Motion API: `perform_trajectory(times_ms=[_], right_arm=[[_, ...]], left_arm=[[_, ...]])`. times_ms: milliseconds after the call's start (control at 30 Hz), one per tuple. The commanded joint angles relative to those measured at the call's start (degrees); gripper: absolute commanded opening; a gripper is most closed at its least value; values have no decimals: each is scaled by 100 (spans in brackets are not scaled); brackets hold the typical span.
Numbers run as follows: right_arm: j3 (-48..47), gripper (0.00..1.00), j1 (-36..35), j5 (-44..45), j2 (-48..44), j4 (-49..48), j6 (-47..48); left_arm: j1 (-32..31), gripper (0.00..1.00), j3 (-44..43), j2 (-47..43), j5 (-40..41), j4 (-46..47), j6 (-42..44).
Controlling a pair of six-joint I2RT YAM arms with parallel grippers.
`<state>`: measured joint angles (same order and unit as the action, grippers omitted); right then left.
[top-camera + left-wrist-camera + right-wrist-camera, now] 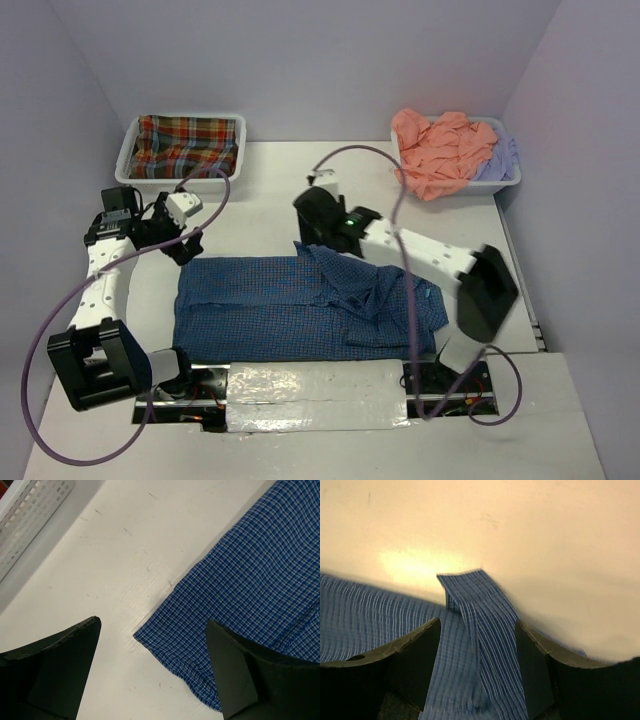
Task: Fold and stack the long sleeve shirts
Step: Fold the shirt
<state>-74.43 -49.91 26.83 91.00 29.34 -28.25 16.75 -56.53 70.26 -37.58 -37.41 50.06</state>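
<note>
Right gripper (477, 624): wrist view is blurred and washed out by glare. Fingers stand apart, with a raised strip (485, 610) of the blue checked shirt (370, 620) in the gap. The strip runs close along the right-hand finger; can't tell whether it touches. Jaws not pinched on it, so read as open. From above, the right gripper (312, 222) sits at the shirt's far edge near the collar end, its fingertips hidden under its own dark body.

Left gripper (152, 622): fingers spread wide, holding nothing, over bare table (115, 555). A corner of the blue checked shirt (260, 570) lies below the gap and runs under the right-hand finger. No contact visible. From above, the left gripper (183, 240) is at the shirt's far left corner.

Blue checked shirt (290, 310): spread on the table's near half, flat on the left, rumpled on the right. The right forearm and a purple cable (408, 300) cross that part and hide some of it.

Far left: white tray (128, 160) holding the red-green plaid shirt (185, 143); its perforated wall (30, 505) is cut off at the left wrist view's corner.

Far right: second tray (505, 182). The salmon orange shirt (440, 150) is heaped in it and spills over the left rim, covering most of the pale lavender shirt (500, 155)
</note>
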Motion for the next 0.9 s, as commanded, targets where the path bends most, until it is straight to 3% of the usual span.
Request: perform_trajectory(times_ms=[0, 133, 233, 433, 600, 867], right_arm=[[-957, 69, -54, 375, 1180, 596, 452], [-1897, 69, -63, 481, 2358, 967, 549], [-2118, 69, -54, 586, 2720, 995, 645], [-2506, 57, -45, 736, 3178, 1047, 768], [-2235, 59, -45, 543, 3091, 969, 847], [-2338, 29, 8, 560, 3467, 994, 1120]], left_arm=[[39, 99, 19, 58, -162, 603, -955], [47, 99, 212, 40, -118, 647, -867], [39, 99, 265, 49, -126, 673, -823], [47, 99, 213, 225, -214, 770, -937], [39, 98, 125, 383, -250, 603, -840], [47, 91, -41, 524, -424, 595, -1060]])
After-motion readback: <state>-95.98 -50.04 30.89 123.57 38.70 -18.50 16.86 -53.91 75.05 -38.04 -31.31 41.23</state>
